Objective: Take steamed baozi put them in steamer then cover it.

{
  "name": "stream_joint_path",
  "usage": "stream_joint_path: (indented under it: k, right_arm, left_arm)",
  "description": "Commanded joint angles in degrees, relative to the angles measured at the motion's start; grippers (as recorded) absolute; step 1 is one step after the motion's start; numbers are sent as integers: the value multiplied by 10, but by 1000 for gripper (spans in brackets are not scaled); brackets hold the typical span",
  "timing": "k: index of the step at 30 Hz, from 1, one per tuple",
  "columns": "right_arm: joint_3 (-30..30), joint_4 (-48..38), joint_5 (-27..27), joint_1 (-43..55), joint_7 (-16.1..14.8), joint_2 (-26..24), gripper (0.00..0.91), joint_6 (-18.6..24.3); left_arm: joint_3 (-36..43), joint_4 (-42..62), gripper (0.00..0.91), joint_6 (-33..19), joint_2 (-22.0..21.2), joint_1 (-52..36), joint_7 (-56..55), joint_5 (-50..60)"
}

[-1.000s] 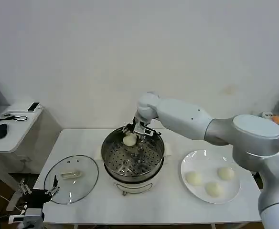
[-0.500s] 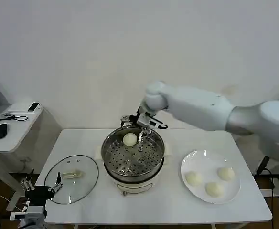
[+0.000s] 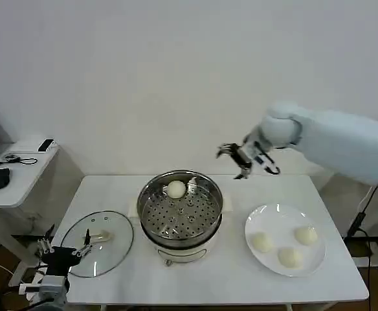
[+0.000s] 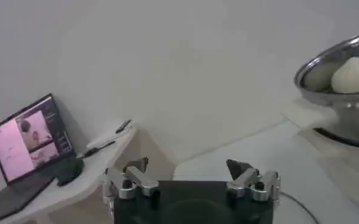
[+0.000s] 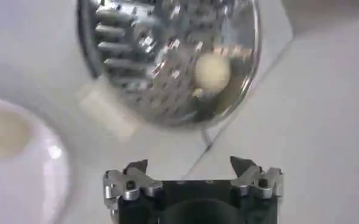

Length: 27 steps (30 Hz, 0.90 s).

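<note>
The right gripper [image 3: 248, 161] hung in the air above the surface's [image 3: 228, 272] far edge, between the steamer [image 3: 180, 208] and the white plate [image 3: 285, 248], its jaws spread and holding nothing; from its own wrist camera the right gripper [image 5: 190, 172] looked down on the steamer [image 5: 167, 55] below.

One baozi [image 3: 176, 189] lay on the perforated tray at the steamer's far side, touching no gripper. Three more baozi sat on the plate toward the surface's right edge: one [image 3: 262, 242] on the plate's left part, one [image 3: 290, 257] at its near part, one [image 3: 306, 235] on its right part, each apart from the others.

The cover [image 3: 96, 243] lay flat near the surface's near left corner, beside the steamer, its cream handle [image 3: 97, 237] up.

The left gripper [image 3: 66, 249] waited raised at the near left corner, by the cover's edge, jaws apart and empty. In the left wrist view the left gripper [image 4: 190, 177] faced the wall.
</note>
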Motion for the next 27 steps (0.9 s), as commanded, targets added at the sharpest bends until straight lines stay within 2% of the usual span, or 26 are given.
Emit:
stream_joint_path:
  k: [1,12,27]
  right_arm:
    - [-21,70,21,-16,1,-130,907,-92]
    - [-6,89,24,-130,-8,-147,907,-120]
    - [107,12,-20,-290,-22,-89,907,-120]
  left_arm:
    - [7,1,907,1,3,0,0,-1]
    - [8,12,907,3,0,-5,2,3]
    - [9,30,907,7,-4,-8,4,13]
